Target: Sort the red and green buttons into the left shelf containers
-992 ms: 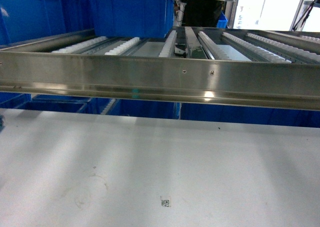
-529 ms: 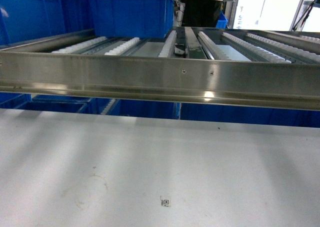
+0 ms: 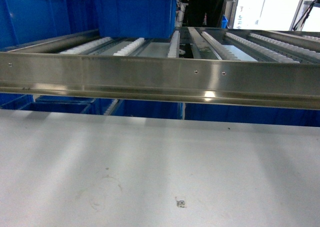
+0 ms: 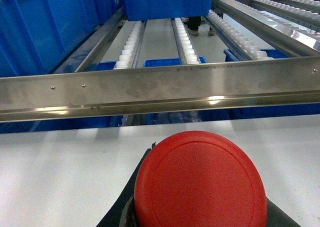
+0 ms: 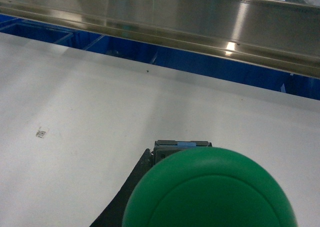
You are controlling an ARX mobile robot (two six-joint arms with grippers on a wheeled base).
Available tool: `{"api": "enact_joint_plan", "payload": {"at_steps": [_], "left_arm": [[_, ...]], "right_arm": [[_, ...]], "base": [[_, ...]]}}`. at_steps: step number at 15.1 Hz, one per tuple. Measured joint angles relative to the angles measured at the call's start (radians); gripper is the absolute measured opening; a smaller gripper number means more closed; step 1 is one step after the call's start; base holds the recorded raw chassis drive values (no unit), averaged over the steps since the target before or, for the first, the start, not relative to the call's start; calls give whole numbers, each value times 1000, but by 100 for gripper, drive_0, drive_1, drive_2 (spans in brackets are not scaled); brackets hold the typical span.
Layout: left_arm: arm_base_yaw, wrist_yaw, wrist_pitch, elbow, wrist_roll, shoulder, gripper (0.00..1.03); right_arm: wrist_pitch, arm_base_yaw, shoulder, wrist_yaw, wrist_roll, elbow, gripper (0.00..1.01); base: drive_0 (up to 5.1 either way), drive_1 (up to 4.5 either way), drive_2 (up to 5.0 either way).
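The left wrist view is filled at the bottom by a red button (image 4: 200,184), its round cap facing the camera. It sits between black fingers (image 4: 129,199) of my left gripper (image 4: 200,223), which is shut on it above the white table. A green button (image 5: 210,192) sits the same way in my right gripper (image 5: 205,222), one black finger (image 5: 122,199) showing on its left. Large blue containers (image 3: 135,12) stand on the roller shelf, with another (image 3: 40,17) at far left. Neither gripper appears in the head view.
A steel shelf rail (image 3: 160,79) crosses the view ahead, above the white table (image 3: 150,162). Roller tracks (image 3: 130,46) run back behind it. More blue bins (image 3: 145,108) sit under the shelf. A person's legs (image 3: 202,9) stand beyond the shelf.
The head view has shifted: the shelf, bins and the small mark on the table all sit a little further right than before.
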Motion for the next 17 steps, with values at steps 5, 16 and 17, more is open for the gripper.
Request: {"api": "enact_joint_plan", "payload": {"at_steps": [5,16,17], "left_arm": [[-1,2,2,0,0,0,25],[-1,-1,-1,0,0,0,25],[-1,0,0,0,0,0,25]], "right_arm": [[1,0,-1,0,0,0,26],[-2,0,0,0,0,0,26],[1,0,-1,0,0,0,26]], "base": [[-479,260,260],[-494,238,238],[-494,238,238]]}}
